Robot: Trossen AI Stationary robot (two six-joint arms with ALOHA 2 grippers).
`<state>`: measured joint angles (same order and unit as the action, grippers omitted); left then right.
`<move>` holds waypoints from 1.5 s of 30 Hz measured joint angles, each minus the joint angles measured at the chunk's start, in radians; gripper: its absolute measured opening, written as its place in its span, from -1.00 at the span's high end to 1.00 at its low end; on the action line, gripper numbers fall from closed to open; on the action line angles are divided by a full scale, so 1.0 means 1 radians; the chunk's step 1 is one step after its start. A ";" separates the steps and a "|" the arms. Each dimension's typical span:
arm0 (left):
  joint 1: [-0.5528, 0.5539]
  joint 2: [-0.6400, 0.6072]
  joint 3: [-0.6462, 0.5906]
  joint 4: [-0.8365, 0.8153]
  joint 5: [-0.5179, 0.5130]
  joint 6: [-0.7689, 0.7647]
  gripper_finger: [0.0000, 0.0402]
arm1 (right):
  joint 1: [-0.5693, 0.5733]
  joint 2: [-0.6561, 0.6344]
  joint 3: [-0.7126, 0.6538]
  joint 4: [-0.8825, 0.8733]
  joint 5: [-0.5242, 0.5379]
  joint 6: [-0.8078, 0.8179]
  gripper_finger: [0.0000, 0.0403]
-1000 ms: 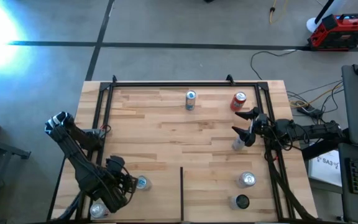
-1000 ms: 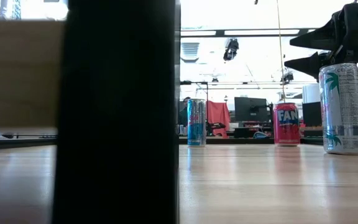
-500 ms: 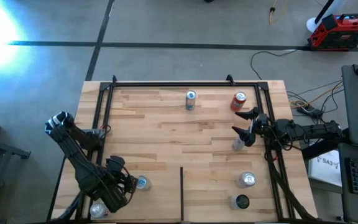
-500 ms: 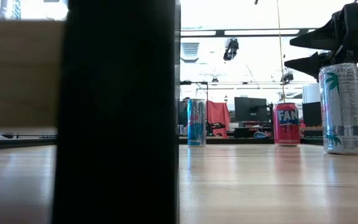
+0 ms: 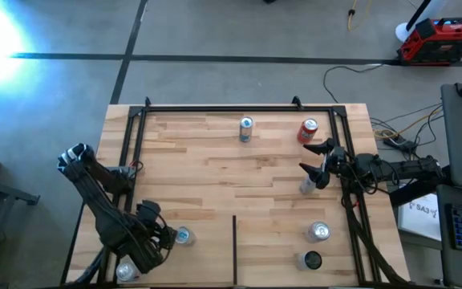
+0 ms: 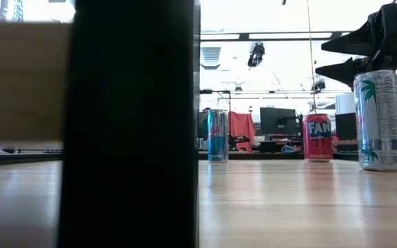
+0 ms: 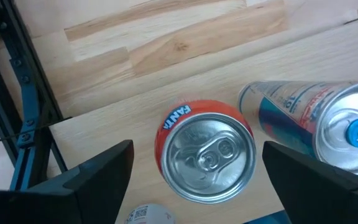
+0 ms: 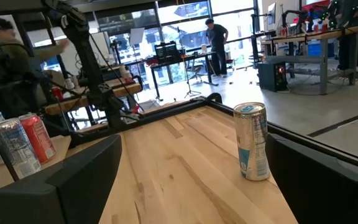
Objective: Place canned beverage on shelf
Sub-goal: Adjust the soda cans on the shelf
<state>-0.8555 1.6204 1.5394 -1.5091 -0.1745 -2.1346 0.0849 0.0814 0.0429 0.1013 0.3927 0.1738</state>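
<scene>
- Standing upright on the shelf [image 5: 215, 172], near its front left corner, is an orange can [image 7: 205, 155]. Its long axis is vertical, and its silver top and pull tab face the left wrist camera.
- "FANTA" reads in white letters on the orange can's shoulder.
- The left gripper [image 7: 197, 148] hangs directly over this can. Its fingers are spread wide, one on each side, and clear of the can wall, so nothing is gripped.
- A blue-and-silver can [image 7: 316, 124] with a blue tab stands just beside the orange can. Its lettering is not legible.
- A small white label with a square code [image 7: 143, 214] shows at the edge of the left wrist view. It cannot be told what it is fixed to.
- The shelf's long axis runs from arm to arm, and the divider strip [image 5: 233, 249] runs from the front edge toward the middle.
- The right gripper [image 5: 315, 163] is at the shelf's right side, pointing inward, fingers fully apart and empty.
- A white can [image 6: 380, 120] stands upright just beside it. It bears a teal palm motif and vertical lettering too small to read.
- At the far edge a red can [image 6: 318, 136] shows the letters "FAN".
- A blue can [image 5: 245, 128] stands apart from the red can at the same edge, and both are upright.
</scene>
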 joint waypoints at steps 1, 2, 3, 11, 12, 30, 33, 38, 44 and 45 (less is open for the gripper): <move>0.000 0.002 0.000 0.001 0.000 0.003 -0.69 | 0.000 0.000 0.000 0.000 0.000 0.001 -0.90; 0.000 0.003 -0.001 0.001 0.000 0.005 -0.69 | 0.000 0.000 0.000 0.000 0.000 0.001 -0.90; 0.000 0.003 -0.003 0.002 0.000 0.005 -0.69 | 0.000 0.000 0.000 0.000 0.000 0.001 -0.90; -0.001 0.003 -0.044 0.071 0.000 0.014 -0.69 | 0.000 0.000 0.000 0.000 0.000 0.002 -0.90; -0.001 0.003 -0.052 0.079 0.000 0.017 -0.69 | 0.000 0.000 0.000 0.000 0.000 0.001 -0.90; -0.002 0.003 -0.108 0.158 0.027 0.002 -0.40 | 0.000 0.000 0.000 0.000 0.000 0.001 -0.90; -0.013 0.003 -0.108 0.179 0.029 0.001 -0.40 | 0.000 0.000 0.000 0.000 0.000 0.000 -0.90; -0.044 0.008 -0.098 0.194 0.033 -0.010 -0.40 | 0.000 0.000 0.000 0.000 0.000 0.000 -0.90; -0.100 0.028 -0.077 0.202 0.034 -0.037 -0.40 | 0.000 0.000 0.000 0.000 0.000 0.002 -0.90; -0.108 0.034 -0.070 0.201 0.034 -0.042 -0.40 | 0.000 0.000 0.000 0.000 0.000 0.001 -0.90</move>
<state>-0.9633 1.6548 1.4695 -1.3085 -0.1406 -2.1770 0.0846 0.0811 0.0429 0.1013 0.3927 0.1746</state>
